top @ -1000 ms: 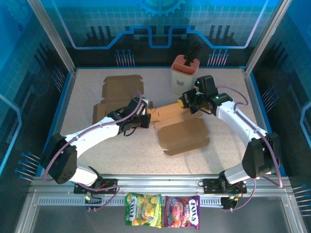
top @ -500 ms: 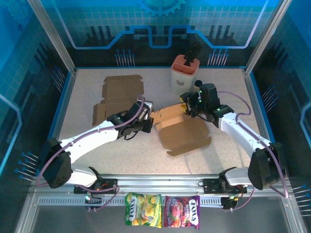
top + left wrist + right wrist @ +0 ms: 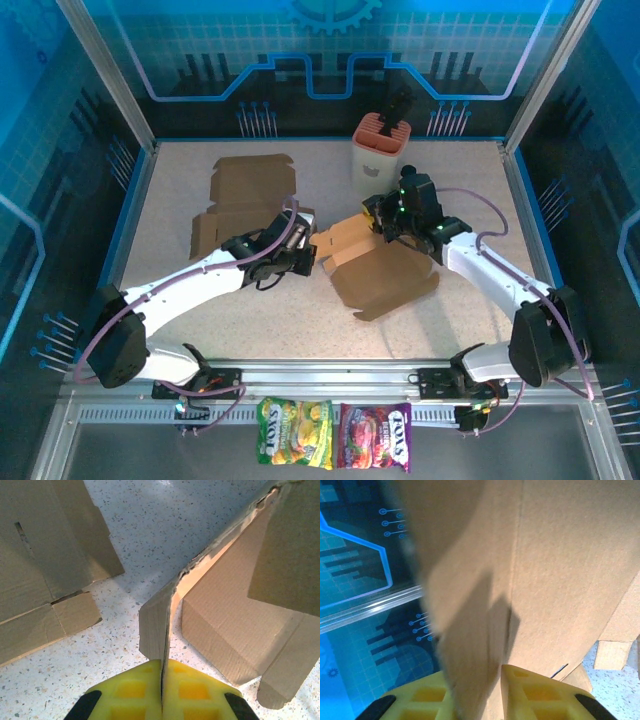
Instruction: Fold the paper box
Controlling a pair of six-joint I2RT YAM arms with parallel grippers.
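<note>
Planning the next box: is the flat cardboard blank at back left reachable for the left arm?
Probably: nothing covers the blank, but the left gripper is shut on a box flap and must release first.

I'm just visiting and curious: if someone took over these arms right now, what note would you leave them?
Left gripper: shut on a flap at the left side of the box.
Right gripper: a far panel of the box sits between its fingers; grip unclear.
Box: mid-table, base flat, some panels raised.
Done: first panels lifted.
Left: fold the walls, tuck the flaps.
A flat blank lies far left, untouched.
</note>
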